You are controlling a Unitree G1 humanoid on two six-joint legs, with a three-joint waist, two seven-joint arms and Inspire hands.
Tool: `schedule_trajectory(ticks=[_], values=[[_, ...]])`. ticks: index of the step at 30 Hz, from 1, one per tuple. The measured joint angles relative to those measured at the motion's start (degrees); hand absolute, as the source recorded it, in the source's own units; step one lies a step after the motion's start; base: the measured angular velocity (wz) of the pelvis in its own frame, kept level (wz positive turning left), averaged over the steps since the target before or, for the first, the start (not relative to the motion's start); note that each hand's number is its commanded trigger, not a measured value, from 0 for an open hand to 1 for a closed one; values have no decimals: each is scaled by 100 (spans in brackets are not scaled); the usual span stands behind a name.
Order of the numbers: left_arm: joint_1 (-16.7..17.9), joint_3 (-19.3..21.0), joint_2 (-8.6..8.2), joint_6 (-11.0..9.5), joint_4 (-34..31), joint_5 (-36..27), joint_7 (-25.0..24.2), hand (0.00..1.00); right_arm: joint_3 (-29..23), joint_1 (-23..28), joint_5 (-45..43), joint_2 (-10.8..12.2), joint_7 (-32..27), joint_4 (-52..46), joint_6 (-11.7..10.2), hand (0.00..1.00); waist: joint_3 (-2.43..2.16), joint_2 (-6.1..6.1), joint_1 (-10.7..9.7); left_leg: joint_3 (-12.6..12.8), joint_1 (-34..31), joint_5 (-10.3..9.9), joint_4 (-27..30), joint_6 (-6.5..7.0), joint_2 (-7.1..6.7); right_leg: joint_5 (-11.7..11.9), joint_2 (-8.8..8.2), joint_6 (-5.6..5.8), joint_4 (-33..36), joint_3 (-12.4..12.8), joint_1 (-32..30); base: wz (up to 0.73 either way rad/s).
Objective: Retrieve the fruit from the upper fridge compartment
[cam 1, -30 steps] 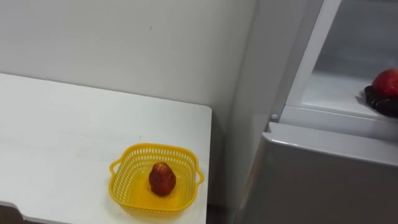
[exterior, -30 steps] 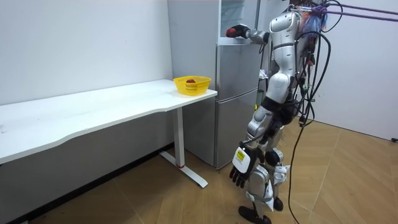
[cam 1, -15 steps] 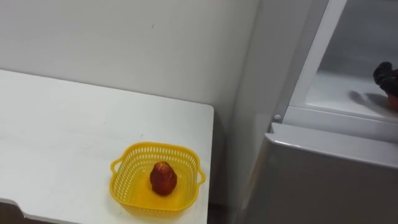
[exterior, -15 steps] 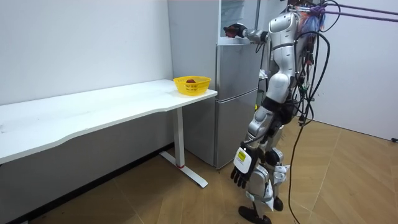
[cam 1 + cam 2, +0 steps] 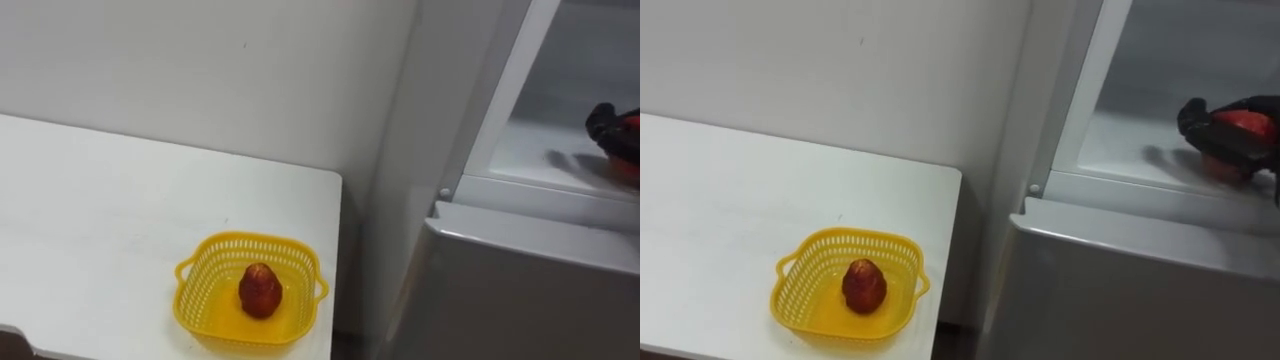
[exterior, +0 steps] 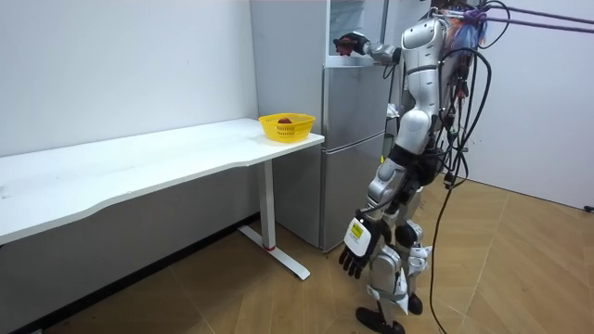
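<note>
My right hand [image 5: 1212,135] reaches into the open upper fridge compartment [image 5: 1120,150], its dark fingers curled round a red fruit [image 5: 1243,121] just above the white shelf. In the room view I stand in front of the grey fridge [image 6: 353,139] with the right arm raised to the compartment and the right hand [image 6: 348,43] at its opening. A yellow basket [image 5: 200,300] stands on the white table's corner beside the fridge and holds another red fruit [image 5: 259,290]. My left hand [image 6: 355,249] hangs by my thigh, fingers relaxed.
The white table [image 5: 100,220] runs off to the left along the wall. The fridge's grey lower door [image 5: 520,290] is closed below the compartment. The fridge frame's white edge [image 5: 505,90] stands at the compartment's left. Wooden floor [image 6: 520,278] lies behind me.
The right hand has turned so its fingers now cover the fruit, which showed above them a second ago. The left hand has swung slightly forward.
</note>
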Motion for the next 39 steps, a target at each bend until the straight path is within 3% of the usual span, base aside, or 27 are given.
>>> schedule_trajectory(ticks=[4,6,12,18,21,25,28,30,36,39], values=[[-165,8,-25,0,245,0,53,0,-190,415,-194,259,-103,-1002,4,100,-8,151,-26,3,37,-9,-13,1,6,0,-30,-1,11,37,48,-3],[-197,4,-82,0,317,0,135,0,-232,616,-264,368,-215,-1405,-15,100,-48,229,-32,3,45,-9,-4,1,6,0,-33,-1,20,40,56,0],[-221,3,-161,-40,399,2,261,0,-296,1002,-749,511,-575,-2452,-113,100,-60,383,-88,7,74,3,1,-9,9,0,-28,-5,34,62,79,0],[-210,6,-204,-79,392,3,260,0,-452,1219,-905,654,-897,-3324,-209,100,12,279,-103,22,148,5,-25,-14,-3,-44,-32,-31,8,77,149,0],[-220,1,-213,-139,376,3,258,0,-458,1332,-1118,703,-927,-3836,-227,100,-24,224,-105,39,160,4,-19,-14,-1,-32,-5,-28,-74,112,157,-3],[-304,-43,-227,-172,454,3,256,0,-376,1510,-2170,1066,-933,-4448,-414,100,5,259,62,153,304,-21,-65,-32,37,-17,24,-32,-72,199,222,-14],[-428,-101,-254,-235,621,2,231,0,-203,1571,-2958,1432,-804,-4642,-517,100,30,305,73,160,337,-39,-122,-41,50,-17,31,-32,-59,201,240,-4],[-476,-98,-285,-302,667,8,229,0,-143,1619,-3378,1544,-655,-4737,-629,100,50,339,106,153,324,-39,-129,-41,50,-17,31,-32,-59,199,238,0],[-678,-107,-293,-384,1088,-5,238,0,146,1655,-4320,1585,-584,-4889,-740,100,34,347,245,117,331,-36,-143,-44,42,-17,46,-31,-64,179,264,3],[-701,-176,-298,-385,1122,-4,229,0,393,1655,-4380,1585,-507,-4976,-712,100,3,296,370,168,335,-28,-187,-49,46,-17,37,-31,-66,178,230,-5]])
